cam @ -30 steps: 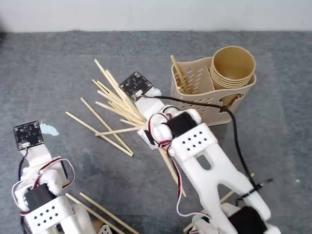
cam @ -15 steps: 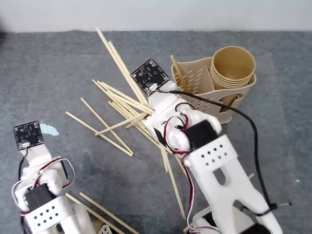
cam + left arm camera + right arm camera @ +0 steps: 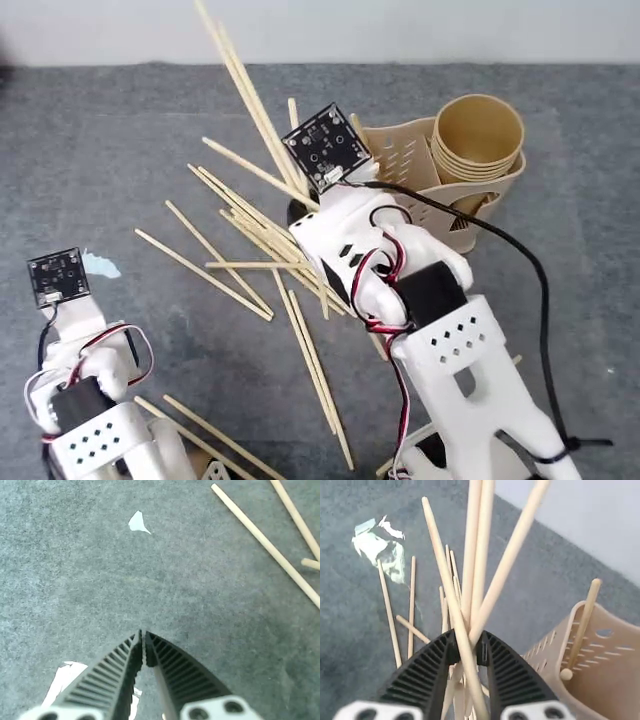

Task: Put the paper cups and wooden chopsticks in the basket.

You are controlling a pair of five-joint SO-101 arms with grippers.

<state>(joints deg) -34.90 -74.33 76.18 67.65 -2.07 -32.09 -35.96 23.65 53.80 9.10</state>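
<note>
My right gripper [image 3: 466,647] is pinching a small bundle of wooden chopsticks [image 3: 480,555] near their lower ends. The sticks cross at the jaws and fan apart above them. From the high view the bundle [image 3: 245,90] leans away toward the desk's far edge, just beside the basket [image 3: 420,215], which stands toward the far right of the desk [image 3: 120,140].

My worry is the grip. The sticks are round and crossed rather than lying flat together, so I judge only one or two are truly clamped, and a tilt toward the basket could let the others slide out. The splayed tips are the second risk: swung over the rim, they may straddle the wall or catch the single chopstick [image 3: 580,630] already standing in the narrow compartment. A hard snag could shove the light basket, or jostle the paper cups [image 3: 478,135] nested in its right compartment.

More loose chopsticks [image 3: 230,260] lie scattered mid-desk, partly under this arm (a low swing would scatter them further).

My left gripper [image 3: 144,642] sits by the near left corner, jaws pressed together on nothing.
</note>
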